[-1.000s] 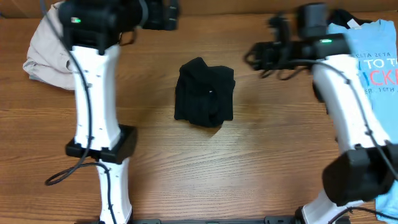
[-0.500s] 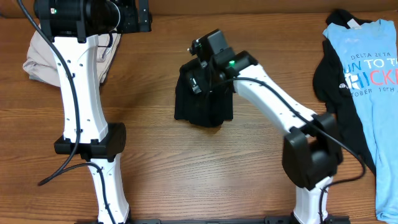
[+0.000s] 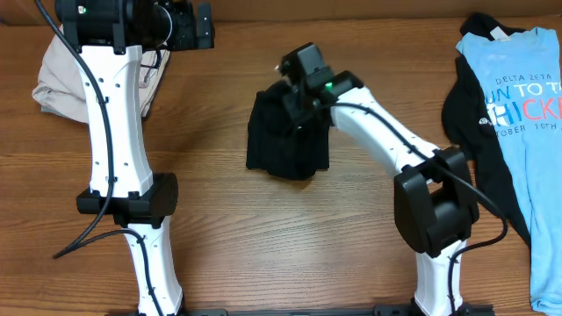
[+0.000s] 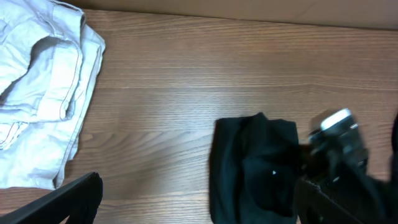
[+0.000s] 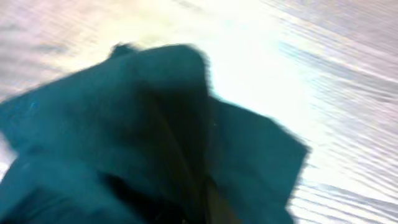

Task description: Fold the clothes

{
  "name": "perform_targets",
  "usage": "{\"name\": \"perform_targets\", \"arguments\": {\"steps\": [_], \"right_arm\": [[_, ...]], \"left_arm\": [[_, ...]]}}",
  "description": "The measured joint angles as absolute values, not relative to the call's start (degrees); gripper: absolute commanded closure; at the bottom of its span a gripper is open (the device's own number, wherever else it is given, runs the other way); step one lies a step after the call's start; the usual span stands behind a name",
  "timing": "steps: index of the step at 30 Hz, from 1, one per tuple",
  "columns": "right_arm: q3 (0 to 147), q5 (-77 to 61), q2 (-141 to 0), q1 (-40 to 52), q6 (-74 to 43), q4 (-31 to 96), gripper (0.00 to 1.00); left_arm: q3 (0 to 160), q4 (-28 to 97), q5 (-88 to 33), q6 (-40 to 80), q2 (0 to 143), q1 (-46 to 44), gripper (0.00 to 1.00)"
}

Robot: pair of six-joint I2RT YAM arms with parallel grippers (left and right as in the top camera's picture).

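Note:
A folded black garment (image 3: 285,136) lies at the table's middle and also shows in the left wrist view (image 4: 252,165). My right gripper (image 3: 295,101) is down on its far right corner. In the right wrist view dark cloth (image 5: 155,124) fills the lower left of the frame, bunched right at the shut jaws, whose fingers are blurred and mostly hidden. My left gripper (image 3: 202,26) hangs open at the far left, above bare wood (image 4: 199,186), with nothing between its fingers. A crumpled beige garment (image 3: 57,83) lies beside it.
At the far right a light blue printed T-shirt (image 3: 518,96) lies spread over another black garment (image 3: 474,132). The two arm bases (image 3: 132,197) (image 3: 435,211) stand on the near half of the wooden table (image 3: 263,246).
My right arm has swung left from over the blue T-shirt to the black garment and has shut its jaws on the cloth. The left arm has moved a short way sideways and down.

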State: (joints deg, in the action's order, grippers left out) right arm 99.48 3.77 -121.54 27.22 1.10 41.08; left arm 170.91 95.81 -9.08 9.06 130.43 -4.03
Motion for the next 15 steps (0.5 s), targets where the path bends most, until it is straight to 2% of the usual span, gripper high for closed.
{"name": "perform_targets", "arguments": {"steps": [7, 8, 9, 10, 11, 13, 15], "right_arm": [[99.8, 0.4, -121.5, 20.0, -2.0, 41.1, 0.96], [99.8, -0.6, -121.5, 18.7, -2.4, 41.1, 0.88], [99.8, -1.7, -121.5, 17.3, -2.9, 41.2, 0.74], [99.8, -3.0, -121.5, 15.8, -3.2, 41.4, 0.37], [99.8, -4.4, -121.5, 14.2, -4.1, 41.7, 0.21], [99.9, -7.0, -121.5, 11.7, -4.0, 42.5, 0.08], [99.9, -10.3, -121.5, 9.4, -4.2, 44.0, 0.03]], "left_arm": [[170.9, 95.6, -8.6, 9.1, 130.4, -4.0, 0.0], [170.9, 95.6, -8.5, 9.1, 130.4, -4.0, 0.0], [170.9, 95.6, -8.5, 9.1, 130.4, -4.0, 0.0], [170.9, 95.6, -8.5, 9.1, 130.4, -4.0, 0.0], [170.9, 95.6, -8.5, 9.1, 130.4, -4.0, 0.0], [170.9, 95.6, -8.5, 9.1, 130.4, -4.0, 0.0], [170.9, 95.6, -8.5, 9.1, 130.4, -4.0, 0.0]]}}
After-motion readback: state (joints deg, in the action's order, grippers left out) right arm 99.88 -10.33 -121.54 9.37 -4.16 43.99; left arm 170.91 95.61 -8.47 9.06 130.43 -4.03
